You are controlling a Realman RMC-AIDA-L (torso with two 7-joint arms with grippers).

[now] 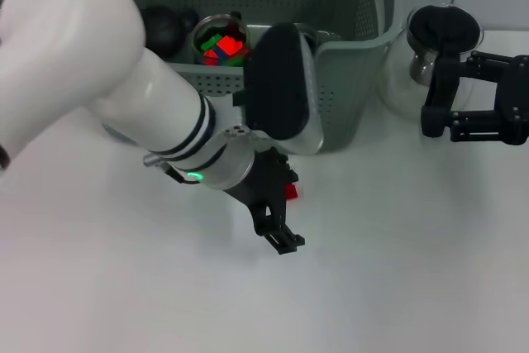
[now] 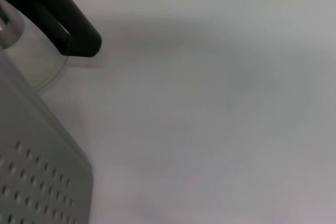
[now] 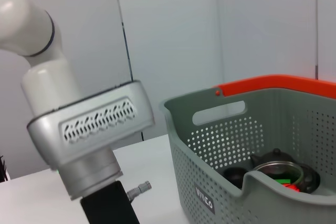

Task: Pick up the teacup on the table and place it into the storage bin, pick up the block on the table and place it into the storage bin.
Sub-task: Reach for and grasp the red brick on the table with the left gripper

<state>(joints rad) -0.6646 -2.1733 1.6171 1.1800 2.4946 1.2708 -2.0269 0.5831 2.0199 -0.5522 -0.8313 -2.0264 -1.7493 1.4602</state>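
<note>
The grey-green storage bin stands at the back centre of the white table and also shows in the right wrist view. A small red block lies on the table just in front of the bin. My left gripper is low over the table, right beside the block and partly covering it. Inside the bin are dark round vessels and a metal bowl holding coloured blocks. No teacup shows on the table. At the right my right gripper hangs open and holds nothing.
A glass pot with a black handle stands to the right of the bin, just behind my right gripper. The bin's corner is close to my left wrist. My bulky left arm crosses the bin's front.
</note>
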